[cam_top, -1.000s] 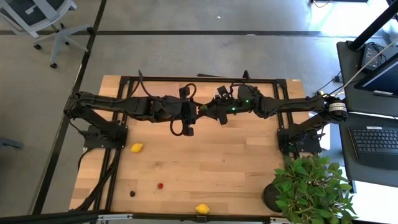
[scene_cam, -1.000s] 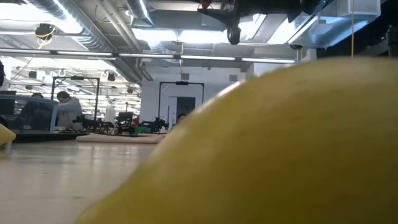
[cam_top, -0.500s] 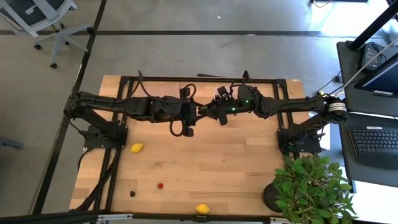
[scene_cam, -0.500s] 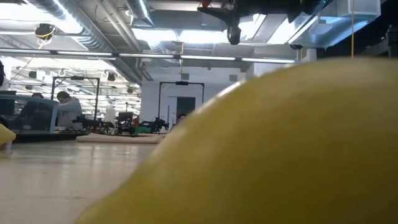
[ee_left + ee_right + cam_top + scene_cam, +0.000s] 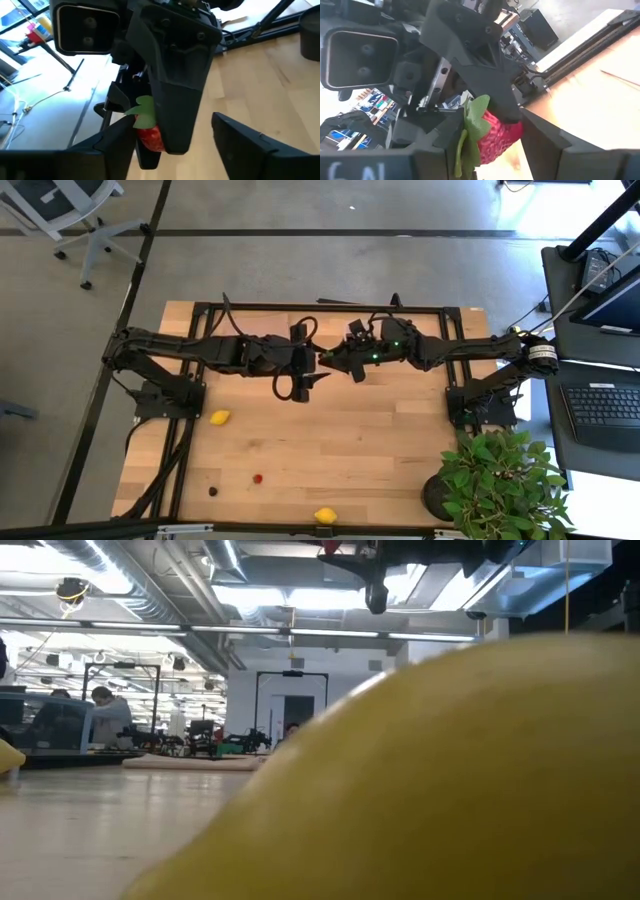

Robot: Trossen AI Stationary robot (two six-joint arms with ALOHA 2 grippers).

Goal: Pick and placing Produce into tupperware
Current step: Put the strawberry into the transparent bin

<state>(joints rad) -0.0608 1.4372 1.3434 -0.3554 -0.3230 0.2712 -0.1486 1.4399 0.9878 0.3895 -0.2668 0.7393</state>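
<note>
Pale wooden worktop (image 5: 330,430) under two dark arms meeting nose to nose above its far middle. Right hand (image 5: 327,358) clamped on a red, green-leafed strawberry piece (image 5: 497,135); left hand (image 5: 311,376) spread apart beside it (touching nothing). Yellow lemon piece (image 5: 325,516) at the near edge.

Grey concrete floor (image 5: 300,265) around a light wooden table (image 5: 380,450); white office chair (image 5: 70,210) at one corner. Side desk with laptop (image 5: 605,405) and green potted plant (image 5: 500,480). Beyond: exposed ceiling ducts (image 5: 150,585), bright strip lighting, dark doorway (image 5: 292,705).
</note>
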